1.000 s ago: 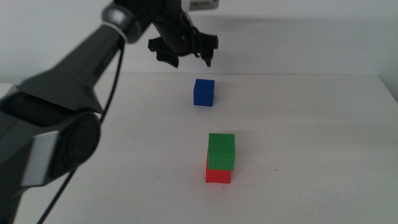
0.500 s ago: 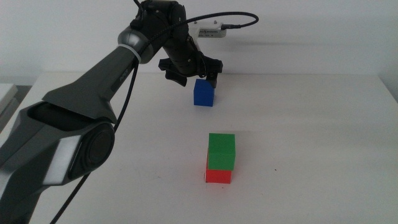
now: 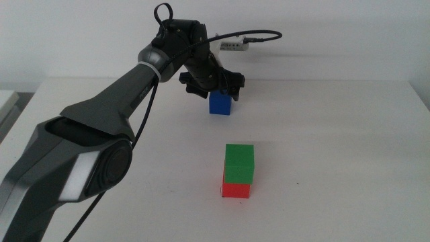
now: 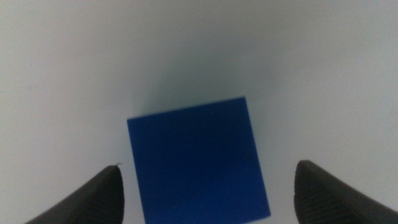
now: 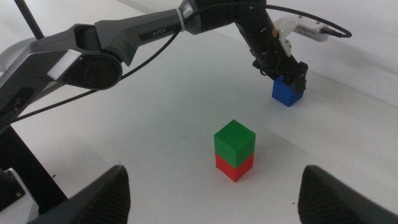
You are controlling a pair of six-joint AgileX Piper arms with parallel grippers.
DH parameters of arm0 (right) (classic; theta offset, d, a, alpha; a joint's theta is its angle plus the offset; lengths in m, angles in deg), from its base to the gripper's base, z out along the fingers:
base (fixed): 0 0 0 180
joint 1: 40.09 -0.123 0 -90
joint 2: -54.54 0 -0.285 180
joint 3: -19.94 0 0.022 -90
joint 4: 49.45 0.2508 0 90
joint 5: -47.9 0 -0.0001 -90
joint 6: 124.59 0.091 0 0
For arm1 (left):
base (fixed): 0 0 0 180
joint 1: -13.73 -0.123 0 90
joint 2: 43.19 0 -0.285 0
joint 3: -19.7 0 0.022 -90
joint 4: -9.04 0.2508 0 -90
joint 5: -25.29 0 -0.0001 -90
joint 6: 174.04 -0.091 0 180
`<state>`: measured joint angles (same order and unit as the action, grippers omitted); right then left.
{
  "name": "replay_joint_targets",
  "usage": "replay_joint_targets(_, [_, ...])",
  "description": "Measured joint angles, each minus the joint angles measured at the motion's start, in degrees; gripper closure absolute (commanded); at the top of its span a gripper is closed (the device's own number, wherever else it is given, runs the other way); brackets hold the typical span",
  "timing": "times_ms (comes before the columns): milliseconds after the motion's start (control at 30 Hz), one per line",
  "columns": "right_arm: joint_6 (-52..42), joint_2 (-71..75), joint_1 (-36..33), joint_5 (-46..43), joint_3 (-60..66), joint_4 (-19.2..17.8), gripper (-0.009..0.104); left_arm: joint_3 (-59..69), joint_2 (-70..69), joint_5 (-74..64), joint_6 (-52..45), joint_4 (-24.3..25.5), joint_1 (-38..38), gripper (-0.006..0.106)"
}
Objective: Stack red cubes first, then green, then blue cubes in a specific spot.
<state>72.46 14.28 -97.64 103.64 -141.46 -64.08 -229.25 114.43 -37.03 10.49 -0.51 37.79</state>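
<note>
Left gripper sat wide open right over the blue cube near the table's far edge, jaws either side, nothing gripped.

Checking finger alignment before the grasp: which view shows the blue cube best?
The left wrist view: the blue cube fills the frame between the open left gripper fingers. Middle and right wrist views show it small, partly hidden by that gripper.

Probably a lab: bare white table, plain white wall, cabled robot arm.

Dark grey left arm with silver ring, looping black cable.
</note>
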Motion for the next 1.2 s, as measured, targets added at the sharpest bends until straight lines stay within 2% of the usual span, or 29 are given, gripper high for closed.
replay_joint_targets(267, [0.0,0.0,0.0,0.0,0.0,0.0,0.008,0.0,0.5,2.5,-1.3,-0.4,0.1,0.008])
replay_joint_targets(467, [0.0,0.0,0.0,0.0,0.0,0.0,0.008,0.0,2.1,2.8,-1.5,-0.8,0.1,0.016])
replay_joint_targets(600, [0.0,0.0,0.0,0.0,0.0,0.0,0.008,0.0,2.4,2.9,-1.6,-0.8,0.1,0.032])
replay_joint_targets(867, [0.0,0.0,0.0,0.0,0.0,0.0,0.008,0.0,2.4,3.1,-4.5,-2.0,0.1,0.081])
replay_joint_targets(1000, [0.0,0.0,0.0,0.0,0.0,0.0,0.008,0.0,1.2,-1.0,-4.5,-0.9,0.1,0.101])
replay_joint_targets(1200, [0.0,0.0,0.0,0.0,0.0,0.0,0.008,0.0,-5.1,-7.1,-1.4,1.9,0.0,0.102])
